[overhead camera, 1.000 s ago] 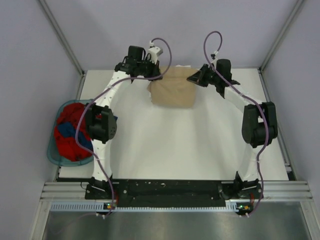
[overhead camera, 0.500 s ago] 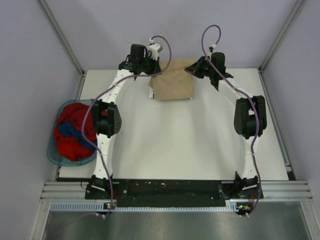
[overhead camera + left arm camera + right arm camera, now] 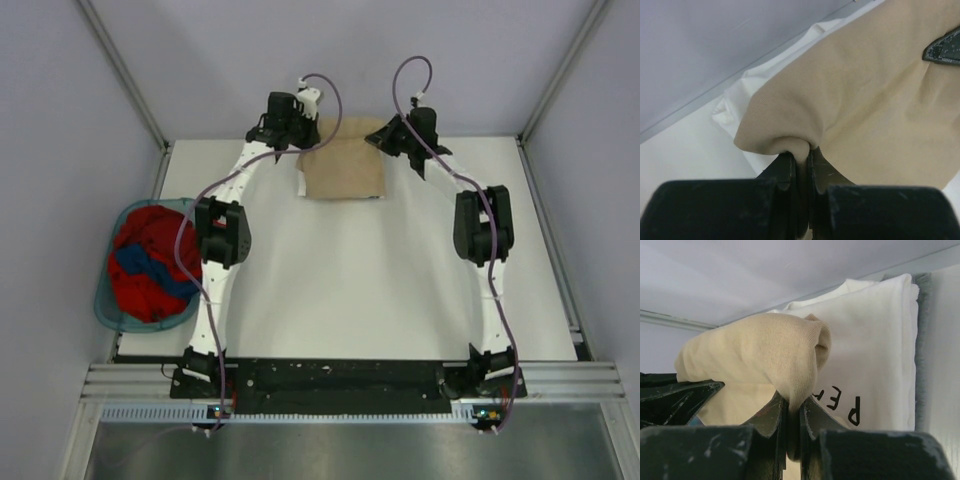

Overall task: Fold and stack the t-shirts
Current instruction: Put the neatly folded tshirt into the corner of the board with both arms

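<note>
A folded tan t-shirt (image 3: 345, 170) lies at the far middle of the table, on top of a folded white t-shirt (image 3: 880, 365) with black "PE" lettering showing. My left gripper (image 3: 302, 135) is shut on the tan shirt's far left corner (image 3: 790, 130). My right gripper (image 3: 385, 135) is shut on its far right corner (image 3: 790, 360). Both corners are pinched between the jaws and lifted slightly. Red and blue t-shirts (image 3: 145, 265) lie heaped in the teal basket (image 3: 105, 305) at the left.
The basket hangs over the table's left edge. The grey back wall (image 3: 350, 60) stands right behind both grippers. The white tabletop (image 3: 350, 280) stretches between the arms. Metal frame posts rise at the far corners.
Both grippers have carried the tan shirt farther back toward the wall, and it now lies over the white shirt. Both arms have stretched out more.
</note>
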`<state>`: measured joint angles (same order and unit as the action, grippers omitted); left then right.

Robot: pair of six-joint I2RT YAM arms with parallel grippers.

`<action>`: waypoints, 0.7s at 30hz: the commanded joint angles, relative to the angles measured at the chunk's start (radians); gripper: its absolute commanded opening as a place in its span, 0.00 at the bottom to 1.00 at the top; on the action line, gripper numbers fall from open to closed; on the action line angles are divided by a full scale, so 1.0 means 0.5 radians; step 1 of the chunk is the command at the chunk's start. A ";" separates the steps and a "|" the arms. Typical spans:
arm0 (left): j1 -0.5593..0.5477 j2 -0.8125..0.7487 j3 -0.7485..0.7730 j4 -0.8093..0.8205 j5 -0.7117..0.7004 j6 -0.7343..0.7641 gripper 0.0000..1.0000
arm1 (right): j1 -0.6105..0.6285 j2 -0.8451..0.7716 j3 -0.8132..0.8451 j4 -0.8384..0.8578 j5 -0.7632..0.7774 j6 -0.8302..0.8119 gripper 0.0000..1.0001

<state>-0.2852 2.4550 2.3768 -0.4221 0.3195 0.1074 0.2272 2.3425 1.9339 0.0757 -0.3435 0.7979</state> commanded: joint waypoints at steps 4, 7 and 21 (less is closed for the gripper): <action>0.036 0.097 0.180 0.255 -0.154 0.067 0.00 | 0.021 0.067 0.111 0.155 0.211 0.006 0.00; 0.036 0.134 0.180 0.310 -0.197 0.113 0.10 | 0.027 0.116 0.157 0.152 0.251 -0.034 0.09; 0.079 0.103 0.235 0.458 -0.753 0.454 0.68 | 0.033 0.135 0.621 -0.109 0.774 -0.687 0.52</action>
<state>-0.2611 2.5622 2.4496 -0.2203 -0.0254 0.2943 0.2375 2.4378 2.1773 0.0002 0.0158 0.5797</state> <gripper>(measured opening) 0.749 0.570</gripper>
